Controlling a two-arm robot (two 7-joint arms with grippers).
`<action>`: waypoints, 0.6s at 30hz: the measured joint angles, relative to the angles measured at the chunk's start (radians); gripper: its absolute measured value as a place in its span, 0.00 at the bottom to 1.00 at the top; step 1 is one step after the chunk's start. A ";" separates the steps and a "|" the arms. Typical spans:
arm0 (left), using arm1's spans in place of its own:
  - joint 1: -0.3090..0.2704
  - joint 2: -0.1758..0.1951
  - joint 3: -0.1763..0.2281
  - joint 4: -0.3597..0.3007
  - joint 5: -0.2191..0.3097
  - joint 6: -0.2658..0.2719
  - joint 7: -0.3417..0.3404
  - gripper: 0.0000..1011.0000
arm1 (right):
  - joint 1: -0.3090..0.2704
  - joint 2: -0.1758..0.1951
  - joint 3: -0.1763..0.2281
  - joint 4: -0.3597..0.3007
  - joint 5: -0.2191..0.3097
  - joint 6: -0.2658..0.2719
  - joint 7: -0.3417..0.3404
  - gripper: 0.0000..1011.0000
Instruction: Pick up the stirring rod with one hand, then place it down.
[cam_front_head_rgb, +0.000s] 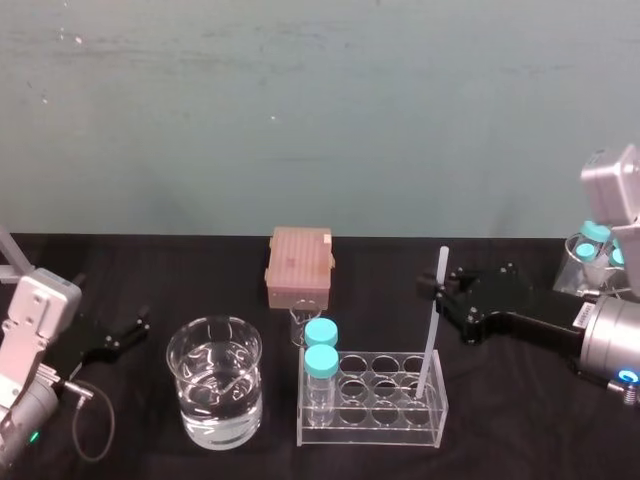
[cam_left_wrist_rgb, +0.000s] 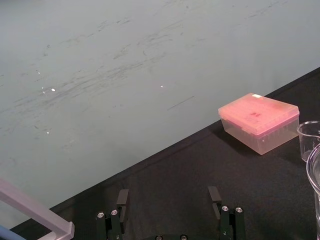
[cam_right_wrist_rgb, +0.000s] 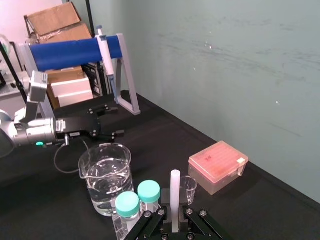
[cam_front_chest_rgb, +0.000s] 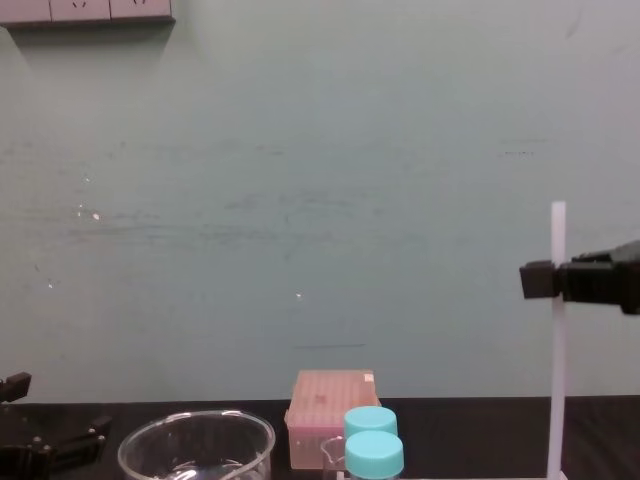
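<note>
Black table (cam_front_head_rgb: 530, 425), teal wall behind. We see the right gripper (cam_front_head_rgb: 438, 286) clamped on the stirring rod (cam_front_head_rgb: 430, 340) — thin, translucent white, its foot below in the clear rack (cam_front_head_rgb: 372, 432). The left gripper (cam_front_head_rgb: 132, 330) is parked, jaws wide.

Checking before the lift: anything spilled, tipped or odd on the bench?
Nothing stands out. The stirring rod stands upright in the clear rack with the right gripper shut on its upper part. The beaker holds its water, both blue-capped bottles stand straight. The left gripper sits open, parked at left.
</note>
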 joint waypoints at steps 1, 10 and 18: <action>0.000 0.000 0.000 0.000 0.000 0.000 0.000 0.99 | 0.001 -0.002 -0.002 0.005 -0.005 -0.002 0.002 0.07; 0.000 0.000 0.000 0.000 0.000 0.000 0.000 0.99 | 0.008 -0.032 -0.031 0.057 -0.057 -0.021 0.031 0.07; 0.000 0.000 0.000 0.000 0.000 0.000 0.000 0.99 | 0.011 -0.056 -0.046 0.096 -0.101 -0.034 0.047 0.07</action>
